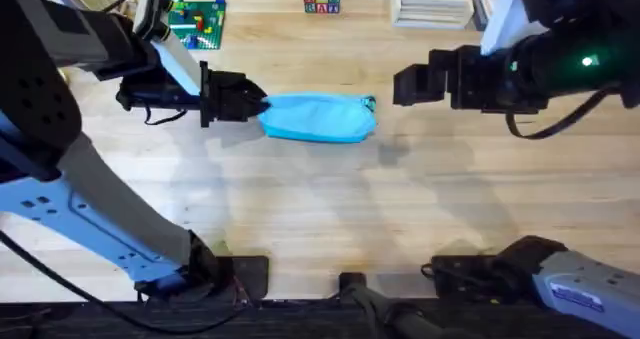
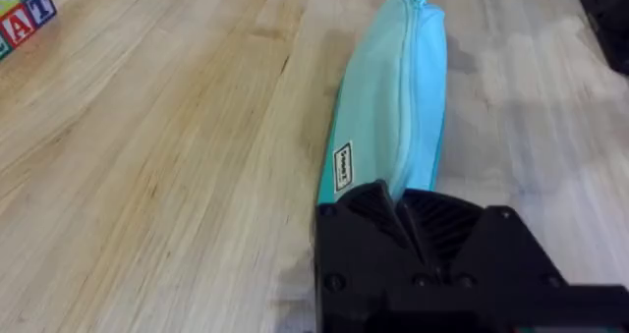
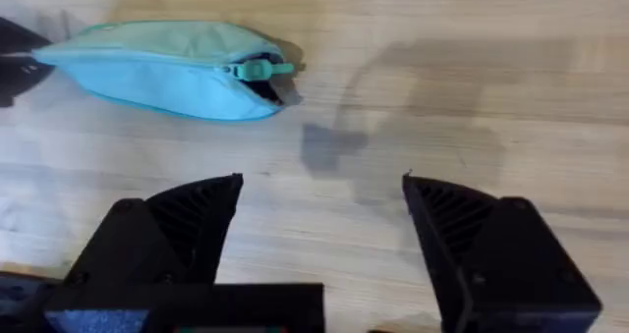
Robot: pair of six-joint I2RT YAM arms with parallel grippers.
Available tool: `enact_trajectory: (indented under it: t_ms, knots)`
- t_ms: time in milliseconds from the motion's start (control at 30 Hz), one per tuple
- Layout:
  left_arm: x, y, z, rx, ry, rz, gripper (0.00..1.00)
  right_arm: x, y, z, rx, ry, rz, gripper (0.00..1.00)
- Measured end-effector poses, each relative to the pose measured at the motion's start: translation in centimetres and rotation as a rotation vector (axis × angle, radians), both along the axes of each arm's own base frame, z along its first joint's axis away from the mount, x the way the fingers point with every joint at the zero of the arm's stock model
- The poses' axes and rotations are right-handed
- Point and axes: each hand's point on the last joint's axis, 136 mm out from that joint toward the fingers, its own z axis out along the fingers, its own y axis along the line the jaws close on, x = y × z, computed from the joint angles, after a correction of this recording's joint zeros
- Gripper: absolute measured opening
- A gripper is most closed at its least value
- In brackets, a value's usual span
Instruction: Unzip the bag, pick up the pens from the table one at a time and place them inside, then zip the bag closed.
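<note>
The light blue bag (image 1: 318, 117) lies lengthwise in the middle of the table (image 1: 320, 209). Its teal pull tab (image 1: 370, 103) sits at the right end. My left gripper (image 1: 262, 106) is shut on the bag's left end, and the left wrist view shows the bag (image 2: 393, 97) running away from the closed fingers (image 2: 398, 197) with the zipper line along its top. My right gripper (image 1: 405, 84) hangs open just right of the bag, above the table. From its wrist, the pull tab (image 3: 265, 70) lies beyond the spread fingertips (image 3: 319, 191). The pens are out of view.
At the far edge of the table are a green brick plate (image 1: 197, 19), lettered blocks (image 1: 322, 1) and a stack of white boxes (image 1: 432, 4). The lettered blocks (image 2: 20, 19) also show in the left wrist view. Bare wood lies in front of the bag.
</note>
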Motion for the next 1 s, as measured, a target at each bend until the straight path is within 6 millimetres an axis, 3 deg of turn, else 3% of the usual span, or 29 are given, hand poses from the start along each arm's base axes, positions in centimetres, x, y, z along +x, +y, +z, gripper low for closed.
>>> enact_trajectory:
  t_ms: [200, 400, 767, 1000]
  knots:
    - [-0.1, 0.0, 0.0, -0.002, 0.007, 0.0, 0.042, 0.6, 1.0, 0.0, 0.065, -0.016, -0.016, 0.995]
    - [-0.1, 0.0, 0.0, -0.002, 0.011, 0.0, 0.042, 0.6, 1.2, -1.7, 0.104, -0.012, -0.029, 0.995]
    - [-0.2, 0.0, 0.0, -0.002, 0.016, -0.001, 0.042, 3.1, 1.5, -4.5, 0.395, -0.03, -0.082, 0.995]
    - [-0.3, 0.0, 0.0, -0.002, 0.019, -0.001, 0.042, 3.6, 2.1, -5.5, 0.572, -0.034, -0.045, 0.995]
